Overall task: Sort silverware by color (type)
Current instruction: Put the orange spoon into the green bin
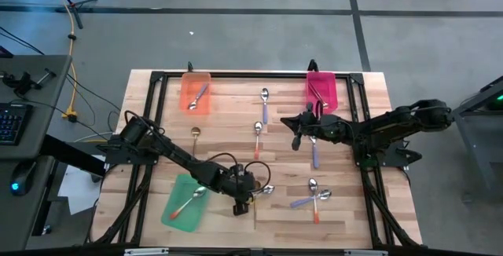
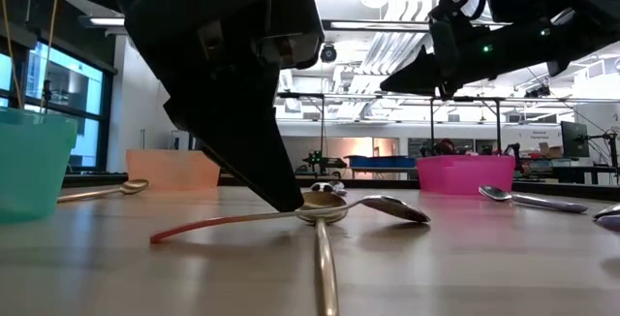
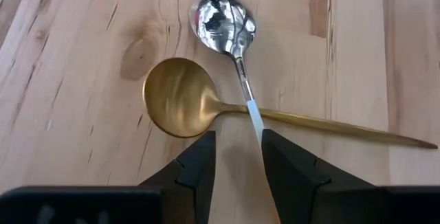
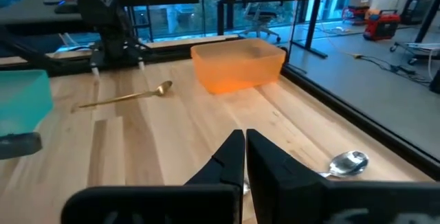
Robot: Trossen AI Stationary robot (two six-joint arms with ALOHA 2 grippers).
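My left gripper [image 3: 237,136] is open and points down at two crossed spoons near the table's near edge [image 1: 263,188]. One is an all-gold spoon [image 3: 180,106]. The other has a silver bowl [image 3: 223,14], and its orange-red handle [image 2: 223,224] lies over the gold spoon's neck and runs back between my fingers. A fingertip [image 2: 289,198] is down at table level beside the crossing. My right gripper [image 4: 245,136] is shut on nothing and hangs above the table [image 1: 298,138] near the pink tray [image 1: 321,91]. My left gripper comes from above with one finger on each side of the silver-bowled spoon's handle [image 3: 256,117], which runs close along one finger's inner edge [image 3: 269,148]. I cannot tell whether either finger touches it. Both spoons lie flat on the table.
The green tray [image 1: 187,202] holds an orange-handled spoon and the orange tray [image 1: 196,93] a purple-handled one. Loose spoons lie at mid-table: a gold one [image 1: 195,134], an orange-handled one [image 1: 257,134], purple-handled ones [image 1: 265,103] [image 1: 314,155], and a crossed pair [image 1: 314,195].
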